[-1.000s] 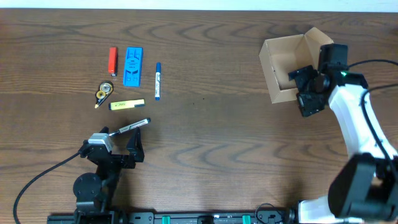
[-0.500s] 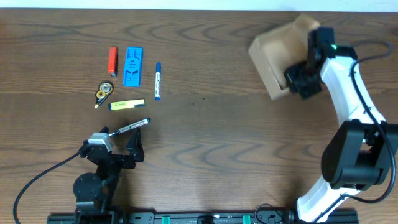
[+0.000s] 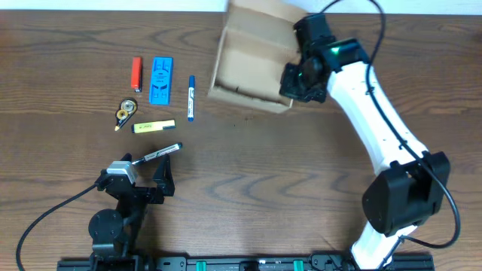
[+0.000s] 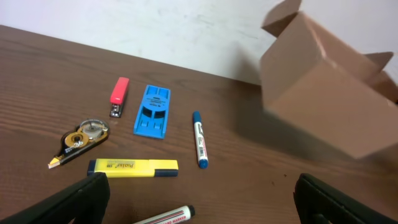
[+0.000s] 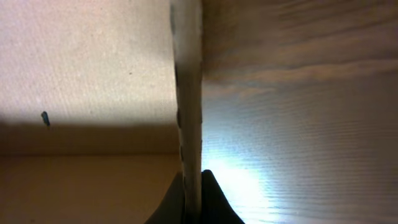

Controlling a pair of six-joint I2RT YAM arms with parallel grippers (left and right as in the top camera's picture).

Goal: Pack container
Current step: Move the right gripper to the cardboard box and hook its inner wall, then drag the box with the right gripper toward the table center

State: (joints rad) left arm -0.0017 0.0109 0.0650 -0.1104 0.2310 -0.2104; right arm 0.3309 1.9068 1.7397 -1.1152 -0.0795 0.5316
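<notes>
Clearly, the right gripper [image 5: 191,198] has its jaws pressed onto one thin wall of the small tan cardboard box [image 3: 252,53], pinching it at the rim. The box is tilted at the far middle of the brown wooden table [image 3: 301,188], perhaps lifted off it, though blur makes that hard to judge. The left gripper [image 3: 141,179] sits near the front edge, jaws spread wide, with a black-and-white marker [image 3: 160,152] just beside it. Beyond lie a yellow highlighter [image 3: 154,126] and a blue-capped white pen [image 3: 190,98].
</notes>
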